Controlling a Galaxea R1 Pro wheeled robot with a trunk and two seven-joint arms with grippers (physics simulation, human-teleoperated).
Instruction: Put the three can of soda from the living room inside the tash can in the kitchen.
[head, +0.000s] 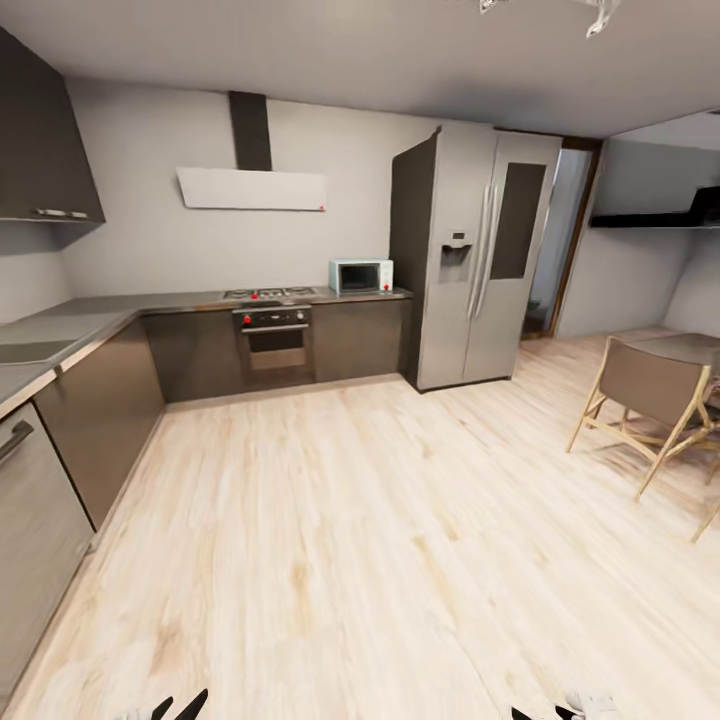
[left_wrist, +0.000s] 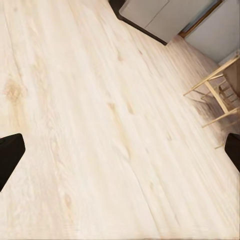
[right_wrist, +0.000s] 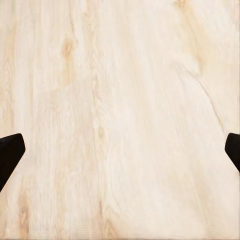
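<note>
I am in the kitchen, on a pale wood floor (head: 360, 540). The cans of soda and the tash can are out of view. My left gripper (left_wrist: 120, 155) hangs open over bare floor, its black fingertips (left_wrist: 9, 155) wide apart at the frame's sides with nothing between them. My right gripper (right_wrist: 120, 155) is open too, above plain floorboards, its dark fingertips (right_wrist: 10, 152) far apart and empty. In the head view the tips of both grippers peek up at the bottom edge, the left gripper (head: 172, 708) and the right gripper (head: 550, 712).
A grey worktop (head: 60, 335) with base units runs along the left wall and the back, with an oven (head: 274, 340), hob and microwave (head: 361, 275). A tall steel fridge (head: 480, 255) stands beside a doorway (head: 560, 250). Wooden chairs (head: 650, 400) and a table stand at the right.
</note>
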